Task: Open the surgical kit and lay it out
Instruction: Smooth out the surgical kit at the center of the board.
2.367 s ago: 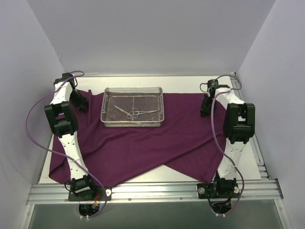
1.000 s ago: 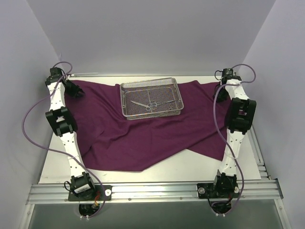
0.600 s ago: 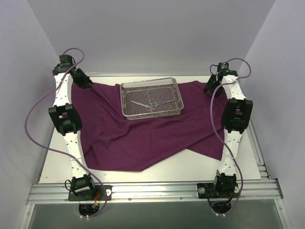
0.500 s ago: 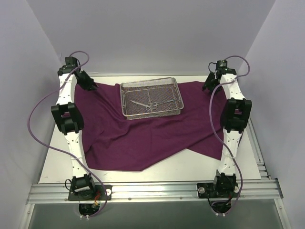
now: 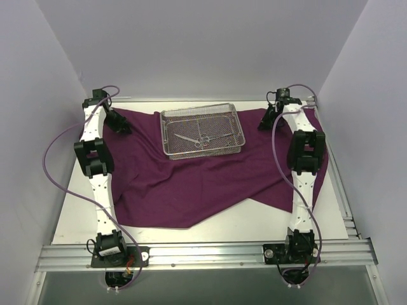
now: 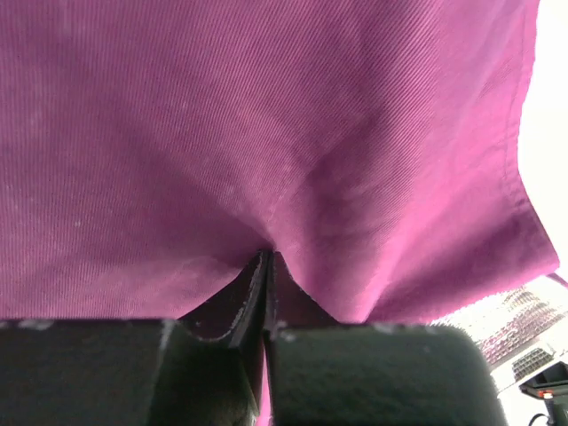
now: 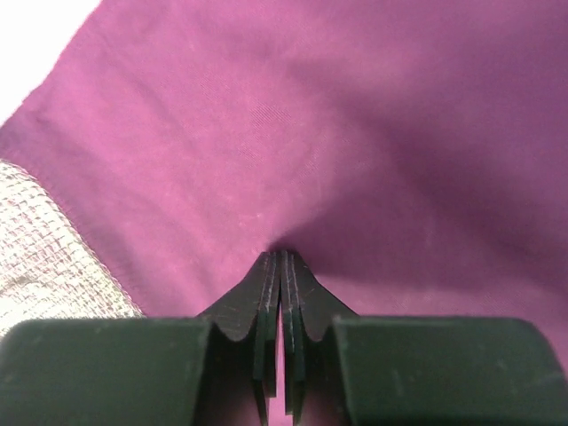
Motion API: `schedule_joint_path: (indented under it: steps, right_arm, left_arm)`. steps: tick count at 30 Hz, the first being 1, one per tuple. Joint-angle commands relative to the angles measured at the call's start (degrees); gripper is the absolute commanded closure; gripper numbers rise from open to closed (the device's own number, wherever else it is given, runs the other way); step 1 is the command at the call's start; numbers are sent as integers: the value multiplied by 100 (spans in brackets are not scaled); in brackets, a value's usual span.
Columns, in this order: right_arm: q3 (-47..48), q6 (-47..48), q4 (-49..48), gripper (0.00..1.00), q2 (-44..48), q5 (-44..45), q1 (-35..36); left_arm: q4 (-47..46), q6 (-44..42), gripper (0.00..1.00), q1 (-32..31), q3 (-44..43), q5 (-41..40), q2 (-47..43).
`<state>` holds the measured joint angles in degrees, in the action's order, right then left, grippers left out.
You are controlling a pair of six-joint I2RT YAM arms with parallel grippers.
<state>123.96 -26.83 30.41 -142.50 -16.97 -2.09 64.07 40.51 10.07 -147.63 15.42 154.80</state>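
The dark purple cloth wrap (image 5: 210, 178) lies spread on the table. The silver wire-mesh tray (image 5: 166, 135) stands on its far middle and holds scissor-like instruments (image 5: 198, 140) with ring handles. My left gripper (image 5: 121, 124) is on the cloth's far part, left of the tray, shut on the cloth; the wrist view shows it (image 6: 266, 257) pinching a fold of cloth (image 6: 266, 133). My right gripper (image 5: 264, 122) is on the far part, right of the tray, shut on the cloth; its wrist view shows it (image 7: 281, 256) pinching the fabric (image 7: 337, 133), with tray mesh (image 7: 35, 240) at the left.
White walls close in on the left, back and right. The white tabletop (image 5: 254, 222) shows in front of the cloth. A metal rail (image 5: 203, 254) with both arm bases runs along the near edge. Purple cables loop beside each arm.
Both grippers, on the far part of the cloth, first pulled the cloth and tray toward the back, then moved inward toward the tray. The tray has stayed put in the last second.
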Motion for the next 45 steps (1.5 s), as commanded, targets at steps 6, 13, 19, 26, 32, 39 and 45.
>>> schedule_joint_path:
  steps: [6,13,19,26,32,39,45]
  right_arm:
    - [-319,-875,-18,100,-427,738,-195]
    - [-680,-1562,228,100,-472,1179,-740]
    - [-620,-1054,-113,100,-366,558,-706]
    - [770,-121,580,80,-334,852,-240]
    - [823,239,623,60,134,670,-143]
    - [419,451,756,80,354,510,174]
    - [120,407,633,100,442,449,525]
  left_arm:
    - [167,167,98,364,-634,-31,857]
    - [167,54,98,891,-979,128,1088]
    - [194,-193,84,1024,-908,460,763]
    - [-52,-211,65,479,-285,339,-352]
    - [0,-149,64,-13,-135,145,-811]
    - [-237,123,75,-531,568,260,-1101]
    - [-238,220,98,-909,789,295,-1040]
